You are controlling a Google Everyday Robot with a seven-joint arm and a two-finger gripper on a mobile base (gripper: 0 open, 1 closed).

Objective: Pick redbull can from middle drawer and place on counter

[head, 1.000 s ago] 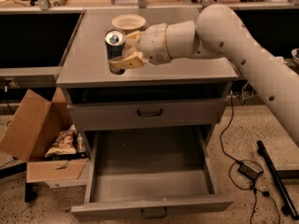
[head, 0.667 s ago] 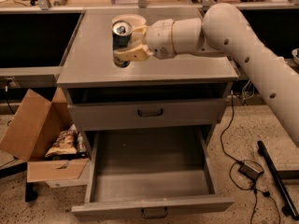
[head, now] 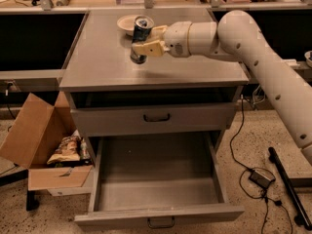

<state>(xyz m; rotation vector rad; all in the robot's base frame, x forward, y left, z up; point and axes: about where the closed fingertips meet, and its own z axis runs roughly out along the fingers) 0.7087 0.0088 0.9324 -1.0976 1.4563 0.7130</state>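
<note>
In the camera view, my gripper (head: 147, 47) is over the back half of the counter (head: 97, 62), reaching in from the right on my pale arm (head: 253, 48). My fingers (head: 146, 48) are clamped on the can (head: 141, 33) about halfway up its side. The can leans a little, its silver top open to the camera. Its base is low over the counter, but does not touch it. Just behind the can a cream bowl (head: 125, 23) stands on the counter.

Below, the drawer (head: 161, 194) is pulled fully out, with nothing in its grey tray. The upper drawer (head: 156, 118) above it is nearly closed. On the floor to the left an open cardboard box (head: 34, 135) holds a snack bag (head: 66, 150). To the right a cable with a power brick (head: 262, 177) lies on the floor.
</note>
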